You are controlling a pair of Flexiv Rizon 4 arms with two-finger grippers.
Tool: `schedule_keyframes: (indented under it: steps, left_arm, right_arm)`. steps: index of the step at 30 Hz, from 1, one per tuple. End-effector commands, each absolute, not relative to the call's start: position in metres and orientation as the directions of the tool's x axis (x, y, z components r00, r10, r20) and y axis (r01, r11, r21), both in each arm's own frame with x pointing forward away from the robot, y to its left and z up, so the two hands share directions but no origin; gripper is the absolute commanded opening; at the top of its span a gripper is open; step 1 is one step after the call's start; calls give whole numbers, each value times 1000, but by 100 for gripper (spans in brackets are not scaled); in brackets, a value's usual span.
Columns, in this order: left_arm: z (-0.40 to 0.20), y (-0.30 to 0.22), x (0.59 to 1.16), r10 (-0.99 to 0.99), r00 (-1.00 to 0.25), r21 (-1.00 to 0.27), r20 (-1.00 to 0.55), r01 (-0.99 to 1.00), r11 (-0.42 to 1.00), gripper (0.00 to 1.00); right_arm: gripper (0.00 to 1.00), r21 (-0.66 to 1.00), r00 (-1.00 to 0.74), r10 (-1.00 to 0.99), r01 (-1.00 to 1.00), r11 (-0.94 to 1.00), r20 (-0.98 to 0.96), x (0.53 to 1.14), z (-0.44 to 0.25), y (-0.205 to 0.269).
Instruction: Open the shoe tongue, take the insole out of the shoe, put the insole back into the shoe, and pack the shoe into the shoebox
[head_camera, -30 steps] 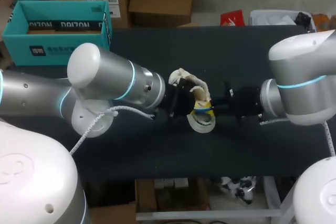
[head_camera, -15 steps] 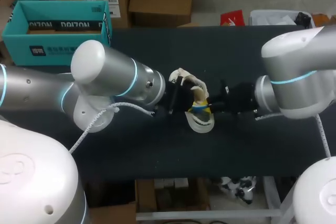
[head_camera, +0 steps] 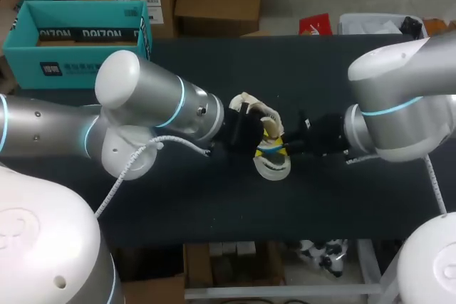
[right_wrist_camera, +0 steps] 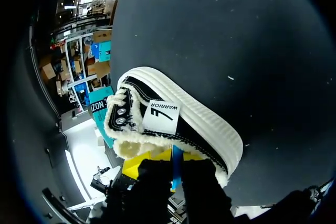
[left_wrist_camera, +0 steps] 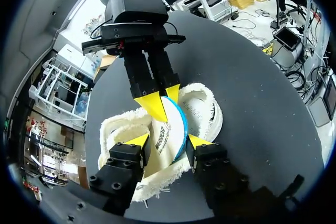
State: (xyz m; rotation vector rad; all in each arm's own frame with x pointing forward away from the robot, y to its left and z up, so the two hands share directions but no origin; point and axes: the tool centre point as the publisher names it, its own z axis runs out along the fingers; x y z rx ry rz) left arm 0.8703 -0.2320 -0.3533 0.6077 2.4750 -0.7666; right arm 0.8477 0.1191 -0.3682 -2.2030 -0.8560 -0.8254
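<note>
While the black canvas shoe with cream fleece lining and a white ribbed sole (head_camera: 273, 167) lies near the middle of the black surface (head_camera: 214, 204), upright on its sole with its mouth facing up, my arms meet over it in the head view. The left pincer (head_camera: 255, 136) is at one side and the right pincer (head_camera: 286, 143) at the other. The white insole with a blue edge (head_camera: 271, 144) stands partly out of the shoe's mouth between them. The teal cardboard shoebox (head_camera: 43, 69) sits open, well apart at the far left corner.

From the left wrist, the insole (left_wrist_camera: 173, 124) rises just ahead of the left pincer (left_wrist_camera: 168, 141), with fleece on either side. I cannot tell whether this pincer truly holds the shoe (left_wrist_camera: 202, 109) or only braces it. The right pincer (left_wrist_camera: 161, 100) comes in from opposite, its yellow tips almost together, nipping the insole's upper edge from both faces.

From the right wrist, the blue edge (right_wrist_camera: 176, 166) runs between the right pincer's (right_wrist_camera: 176, 179) own fingers, which are closed on it. The shoe (right_wrist_camera: 178, 124) is touching just ahead.

I judge the step in hand to be passing the insole through the shoe's mouth, though whether out or back in I cannot say. To do it well, I keep the left arm steady so the shoe cannot drag along. I move the right arm along the shoe's length, not across it, so the thin insole slides flat. It looks likely to fold, and the fleece collar could snag its edge, so I go slowly and hold firm.
</note>
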Motion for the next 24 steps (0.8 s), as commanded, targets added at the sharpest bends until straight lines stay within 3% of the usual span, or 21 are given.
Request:
schedule_keyframes:
  steps: [1, 5, 10, 14, 18, 22, 24]
  left_arm:
    - [-350, -225, 865, 270, -788, -425, -553, 546, 722, 47]
    - [-344, -226, 862, 283, -791, -443, -543, 555, 704, 50]
    - [-335, -223, 858, 293, -795, -460, -532, 561, 688, 75]
    - [-324, -219, 856, 297, -805, -495, -514, 561, 664, 88]
    - [-311, -213, 856, 290, -814, -526, -504, 555, 645, 98]
    - [-303, -209, 856, 287, -820, -545, -495, 550, 633, 100]
    - [-302, -208, 856, 284, -823, -541, -492, 544, 641, 100]
  right_arm:
    - [0, -321, 599, 354, 737, -595, 718, 847, -367, 118]
    - [0, -325, 605, 358, 734, -596, 711, 846, -369, 117]
    - [40, -336, 617, 367, 731, -594, 696, 844, -372, 114]
    - [50, -330, 625, 377, 726, -604, 684, 840, -369, 111]
    - [42, -309, 620, 388, 725, -616, 682, 831, -358, 108]
    - [4, -278, 604, 409, 734, -620, 684, 826, -344, 109]
    - [0, -270, 594, 421, 744, -611, 685, 824, -338, 111]
